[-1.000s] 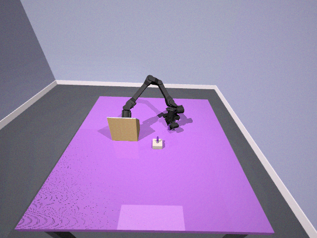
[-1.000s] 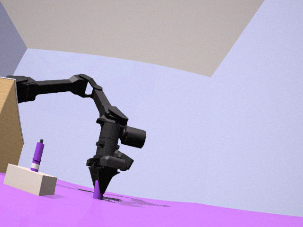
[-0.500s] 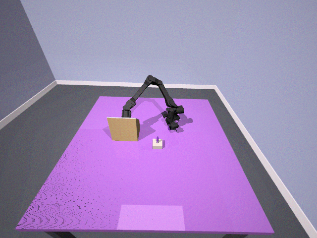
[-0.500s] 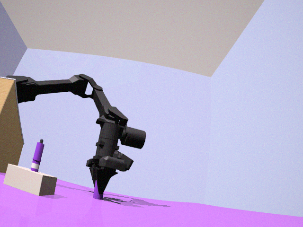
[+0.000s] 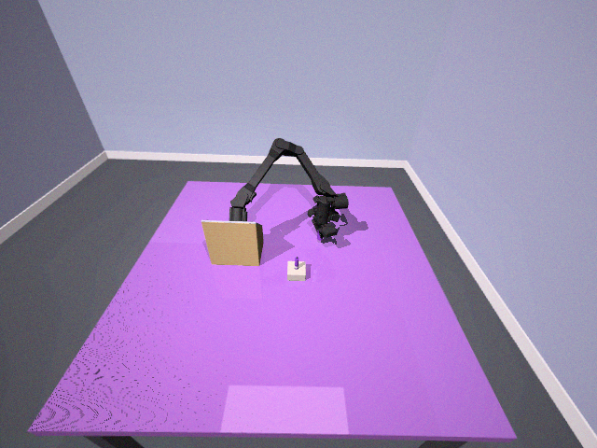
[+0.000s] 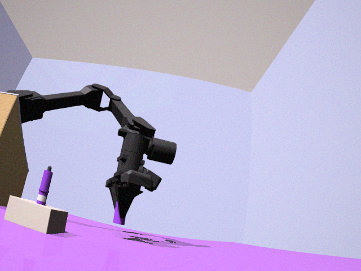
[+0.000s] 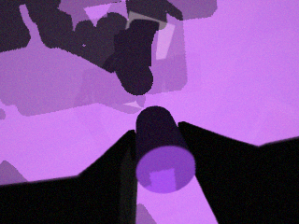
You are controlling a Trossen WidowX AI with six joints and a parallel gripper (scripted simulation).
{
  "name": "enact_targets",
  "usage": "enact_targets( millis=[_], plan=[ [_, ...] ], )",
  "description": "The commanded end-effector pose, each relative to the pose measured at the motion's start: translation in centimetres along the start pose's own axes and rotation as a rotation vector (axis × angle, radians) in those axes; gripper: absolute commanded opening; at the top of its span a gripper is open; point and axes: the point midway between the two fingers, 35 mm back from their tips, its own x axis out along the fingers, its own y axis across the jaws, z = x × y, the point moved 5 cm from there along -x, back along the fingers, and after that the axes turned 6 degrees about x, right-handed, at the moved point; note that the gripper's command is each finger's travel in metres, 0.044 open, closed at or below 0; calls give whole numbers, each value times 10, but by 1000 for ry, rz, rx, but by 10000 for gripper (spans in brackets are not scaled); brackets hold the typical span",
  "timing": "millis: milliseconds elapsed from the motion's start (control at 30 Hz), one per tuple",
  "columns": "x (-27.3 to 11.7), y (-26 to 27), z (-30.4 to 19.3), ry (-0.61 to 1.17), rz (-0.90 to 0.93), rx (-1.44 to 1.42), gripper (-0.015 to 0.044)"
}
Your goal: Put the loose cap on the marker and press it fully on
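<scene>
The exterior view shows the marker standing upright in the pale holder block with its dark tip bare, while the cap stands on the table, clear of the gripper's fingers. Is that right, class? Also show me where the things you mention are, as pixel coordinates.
Not quite: the cap (image 6: 117,217) (image 7: 165,179) is held between the fingers of the gripper (image 6: 119,214), raised off the table, as the exterior view shows. The rest of the statement stands.

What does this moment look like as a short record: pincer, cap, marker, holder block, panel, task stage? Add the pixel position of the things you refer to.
pincer: shut on the cap (image 6: 118,219) (image 7: 165,169)
cap: purple, lifted off the table (image 5: 308,337) (image 6: 175,253) (image 7: 243,84)
marker (image 5: 296,263) (image 6: 45,182): upright, uncapped, dark tip up
holder block (image 5: 296,276) (image 6: 27,214): pale, bearing the marker
panel (image 5: 233,243) (image 6: 11,163): tan, beside the arm's base in the top view
task stage: cap grasped, not yet on marker
</scene>
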Motion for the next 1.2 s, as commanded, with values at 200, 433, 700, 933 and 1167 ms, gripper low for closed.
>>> enact_targets(
  millis=[200, 433, 700, 933, 1167],
  plan=[
    [-26, 2, 0, 1, 2, -19, 0],
    [-33, -20, -11, 3, -15, -18, 0],
    [-44, -49, -28, 7, -34, -16, 0],
    [-53, -73, -46, 11, -45, -14, 0],
    [-61, -93, -65, 15, -50, -12, 0]
  ],
)
